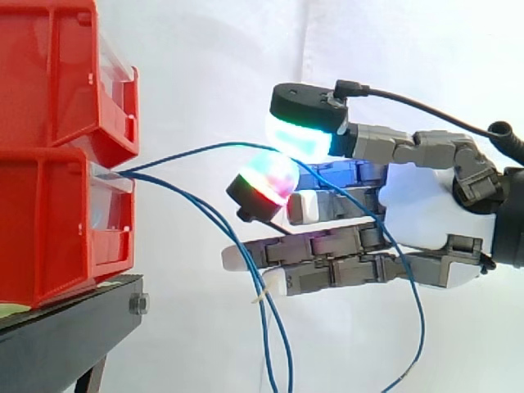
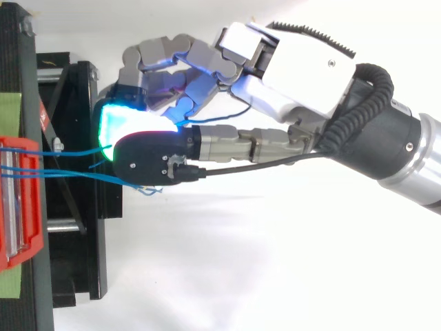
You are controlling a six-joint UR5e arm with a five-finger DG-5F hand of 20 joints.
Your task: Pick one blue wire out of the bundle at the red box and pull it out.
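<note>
The hand [image 1: 417,205] pinches one blue wire [image 1: 196,151] between its pads [image 1: 299,135] near the red box [image 1: 49,221]; the wire seems thin, limp, slippery, so grip firmly there.

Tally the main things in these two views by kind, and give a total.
red bins: 2
blue wires: 3, all leaving the lower bin
black stand: 1
hand: 1
Total: 7
</note>
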